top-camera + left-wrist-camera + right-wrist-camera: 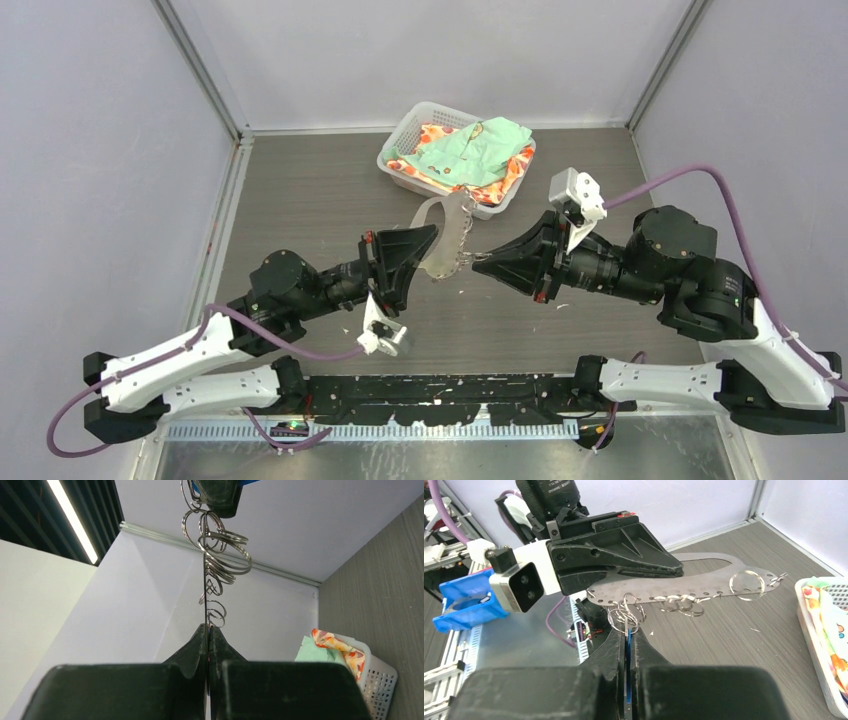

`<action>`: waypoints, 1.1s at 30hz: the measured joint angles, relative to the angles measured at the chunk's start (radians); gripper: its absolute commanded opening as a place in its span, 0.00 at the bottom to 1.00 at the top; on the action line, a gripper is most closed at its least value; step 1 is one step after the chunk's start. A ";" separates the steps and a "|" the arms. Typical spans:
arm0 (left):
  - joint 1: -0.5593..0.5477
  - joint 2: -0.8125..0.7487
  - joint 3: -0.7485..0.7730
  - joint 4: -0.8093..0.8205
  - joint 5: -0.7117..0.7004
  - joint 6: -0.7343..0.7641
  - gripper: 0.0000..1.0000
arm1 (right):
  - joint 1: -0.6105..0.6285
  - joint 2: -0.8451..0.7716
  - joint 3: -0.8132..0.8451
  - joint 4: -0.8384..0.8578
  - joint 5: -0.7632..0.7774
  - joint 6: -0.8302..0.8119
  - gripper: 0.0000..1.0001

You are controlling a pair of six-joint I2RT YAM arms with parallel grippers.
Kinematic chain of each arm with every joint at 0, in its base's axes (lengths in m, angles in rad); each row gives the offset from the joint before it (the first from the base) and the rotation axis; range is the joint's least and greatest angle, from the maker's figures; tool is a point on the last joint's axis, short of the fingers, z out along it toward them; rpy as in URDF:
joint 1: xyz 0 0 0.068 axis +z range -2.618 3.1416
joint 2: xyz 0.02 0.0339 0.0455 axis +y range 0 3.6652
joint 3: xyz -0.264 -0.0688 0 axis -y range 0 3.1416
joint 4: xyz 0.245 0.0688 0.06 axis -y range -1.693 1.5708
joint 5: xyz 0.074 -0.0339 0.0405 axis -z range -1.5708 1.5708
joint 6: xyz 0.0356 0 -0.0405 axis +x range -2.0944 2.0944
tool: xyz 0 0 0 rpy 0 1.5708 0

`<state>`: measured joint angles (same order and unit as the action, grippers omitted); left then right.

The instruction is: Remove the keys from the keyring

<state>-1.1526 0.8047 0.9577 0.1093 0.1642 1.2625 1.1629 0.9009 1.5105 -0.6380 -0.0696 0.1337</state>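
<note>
Left tool (674, 572) clamps perforated flat keyring (724, 584) (silvery); right tool (483, 259), a blue key (628, 650).

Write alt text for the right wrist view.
The left hand clamps a flat, perforated metal keyring level above the table; split rings dangle from its near edge. The right hand, in the foreground, is shut on one cluster of them, a blue sliver between its fingers.

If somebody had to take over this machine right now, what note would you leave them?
Left gripper: shut on the keyring, clamping its flat, holed strap.
Right gripper: shut on what looks like the blue-headed key, at the cluster of rings hanging from the strap.
Done: both grips are set.
Left: pull the keys free. Rings hang along the strap's edge and nothing is visibly off yet.
</note>
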 measured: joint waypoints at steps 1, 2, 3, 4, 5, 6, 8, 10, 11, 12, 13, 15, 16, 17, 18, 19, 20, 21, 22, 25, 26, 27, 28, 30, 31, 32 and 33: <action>-0.006 0.003 0.005 -0.003 -0.002 0.016 0.00 | 0.000 0.000 0.006 -0.002 -0.015 -0.004 0.01; -0.012 0.007 0.009 -0.010 -0.008 0.037 0.00 | 0.000 0.000 0.013 -0.009 -0.027 -0.007 0.01; -0.013 0.007 0.009 -0.011 -0.010 0.048 0.00 | 0.000 0.000 0.021 -0.021 -0.036 -0.012 0.01; -0.013 0.007 0.009 -0.011 -0.013 0.058 0.00 | 0.000 0.003 0.029 -0.032 -0.044 -0.019 0.01; -0.013 0.007 0.009 -0.012 -0.016 0.065 0.00 | 0.000 0.007 0.037 -0.045 -0.053 -0.024 0.01; -0.013 0.007 0.009 -0.011 -0.018 0.074 0.00 | 0.000 0.015 0.047 -0.060 -0.063 -0.029 0.01; -0.013 0.007 0.009 -0.007 -0.020 0.080 0.00 | 0.000 0.031 0.066 -0.091 -0.086 -0.038 0.01; -0.013 0.006 0.009 -0.002 -0.021 0.081 0.00 | 0.000 0.041 0.072 -0.112 -0.101 -0.046 0.01; -0.013 0.005 0.009 -0.001 -0.021 0.080 0.00 | 0.000 0.043 0.072 -0.124 -0.103 -0.050 0.01; -0.013 0.002 0.009 -0.002 -0.021 0.080 0.00 | 0.000 0.043 0.072 -0.137 -0.105 -0.053 0.01; -0.013 0.000 0.009 -0.002 -0.019 0.080 0.00 | 0.000 0.043 0.072 -0.148 -0.104 -0.054 0.01; -0.013 -0.007 0.009 -0.002 -0.014 0.081 0.00 | 0.000 0.043 0.072 -0.159 -0.098 -0.058 0.01; -0.013 -0.011 0.009 -0.002 -0.013 0.081 0.00 | 0.000 0.043 0.072 -0.161 -0.094 -0.060 0.01; -0.013 -0.013 0.009 -0.003 -0.010 0.082 0.00 | 0.000 0.042 0.072 -0.163 -0.089 -0.063 0.01; -0.013 -0.014 0.009 -0.004 -0.008 0.083 0.00 | 0.000 0.042 0.073 -0.164 -0.084 -0.067 0.01; -0.013 -0.014 0.009 -0.006 -0.005 0.085 0.00 | 0.000 0.043 0.074 -0.166 -0.080 -0.071 0.01; -0.013 -0.015 0.009 -0.010 -0.004 0.086 0.00 | 0.000 0.043 0.075 -0.167 -0.078 -0.074 0.01; -0.013 -0.015 0.009 -0.014 -0.002 0.089 0.00 | 0.000 0.045 0.080 -0.174 -0.075 -0.077 0.01; -0.013 -0.015 0.009 -0.020 -0.002 0.091 0.00 | 0.000 0.049 0.087 -0.180 -0.073 -0.080 0.01; -0.013 -0.015 0.009 -0.040 0.002 0.103 0.00 | 0.000 0.063 0.108 -0.189 -0.072 -0.085 0.01; -0.013 -0.015 0.009 -0.047 0.002 0.105 0.00 | 0.000 0.068 0.116 -0.193 -0.073 -0.087 0.01; -0.013 -0.015 0.009 -0.053 0.002 0.107 0.00 | 0.000 0.074 0.126 -0.199 -0.073 -0.090 0.01; -0.013 -0.015 0.009 -0.061 0.002 0.108 0.00 | 0.000 0.082 0.136 -0.206 -0.073 -0.094 0.01; -0.013 -0.015 0.009 -0.072 0.002 0.108 0.00 | 0.000 0.095 0.149 -0.216 -0.074 -0.100 0.01; -0.013 -0.015 0.009 -0.075 0.003 0.108 0.00 | 0.000 0.100 0.154 -0.221 -0.073 -0.103 0.01; -0.012 -0.015 0.009 -0.079 0.003 0.108 0.00 | 0.000 0.105 0.157 -0.225 -0.073 -0.106 0.01; -0.012 -0.015 0.009 -0.081 0.004 0.108 0.00 | 0.000 0.109 0.159 -0.230 -0.073 -0.108 0.01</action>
<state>-1.1648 0.7895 0.9668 0.0280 0.1680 1.3708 1.1629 1.0096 1.6699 -0.8677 -0.1429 0.0261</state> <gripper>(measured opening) 0.009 0.045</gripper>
